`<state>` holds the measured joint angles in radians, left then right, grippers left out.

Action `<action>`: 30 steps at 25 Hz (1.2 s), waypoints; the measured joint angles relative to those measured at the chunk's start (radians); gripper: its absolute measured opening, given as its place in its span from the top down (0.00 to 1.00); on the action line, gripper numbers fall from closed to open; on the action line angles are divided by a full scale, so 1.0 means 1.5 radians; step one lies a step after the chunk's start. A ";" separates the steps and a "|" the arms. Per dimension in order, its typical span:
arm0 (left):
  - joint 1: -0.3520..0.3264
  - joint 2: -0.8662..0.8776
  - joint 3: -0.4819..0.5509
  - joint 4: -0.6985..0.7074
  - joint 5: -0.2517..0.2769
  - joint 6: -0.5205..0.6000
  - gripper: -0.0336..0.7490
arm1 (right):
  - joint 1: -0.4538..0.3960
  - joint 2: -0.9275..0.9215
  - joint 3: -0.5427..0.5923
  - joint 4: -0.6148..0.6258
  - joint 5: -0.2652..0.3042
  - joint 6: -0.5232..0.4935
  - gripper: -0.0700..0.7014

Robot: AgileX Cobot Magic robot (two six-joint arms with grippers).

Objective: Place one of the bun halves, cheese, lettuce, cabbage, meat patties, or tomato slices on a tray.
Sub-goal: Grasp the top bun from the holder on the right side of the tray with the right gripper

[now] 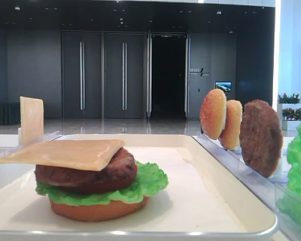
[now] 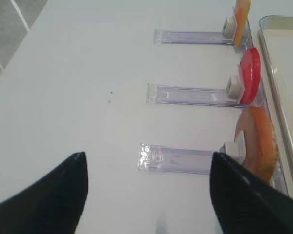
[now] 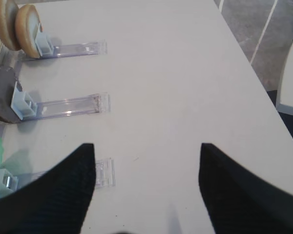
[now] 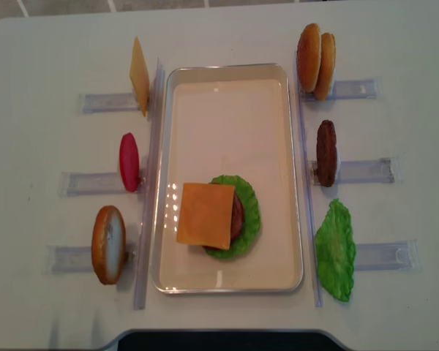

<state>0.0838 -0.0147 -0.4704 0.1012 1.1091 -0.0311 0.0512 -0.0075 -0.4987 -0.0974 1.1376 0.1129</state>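
The left end effector [image 2: 146,195] hovers wide open and the right end effector [image 3: 146,187] part open, both empty over the desk [image 4: 227,29]; cheese [image 4: 205,216] tops the stack on the tray [image 4: 227,73].

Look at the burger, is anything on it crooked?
Yes. The cheese sits crooked on the patty: it sticks out far past the left side and tilts. The lettuce pokes out on the other side.

Cheese [image 4: 205,216] tops patty [image 4: 238,213] and lettuce [image 4: 250,219] in the tray [image 4: 227,80], racks [image 4: 351,89] flanking it
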 joint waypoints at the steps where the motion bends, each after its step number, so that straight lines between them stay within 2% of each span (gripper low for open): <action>1: 0.000 0.000 0.000 0.000 0.000 0.000 0.20 | 0.000 0.000 0.000 0.000 0.000 0.000 0.31; 21: 0.000 0.000 0.000 0.000 0.000 0.000 0.20 | 0.013 0.003 0.000 0.000 0.000 0.000 0.31; 30: 0.000 0.000 0.000 0.000 0.000 0.000 0.21 | 0.021 0.137 0.000 0.000 -0.001 0.000 0.31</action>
<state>0.0838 -0.0147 -0.4704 0.1012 1.1091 -0.0311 0.0830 0.1973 -0.4987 -0.0971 1.1367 0.1136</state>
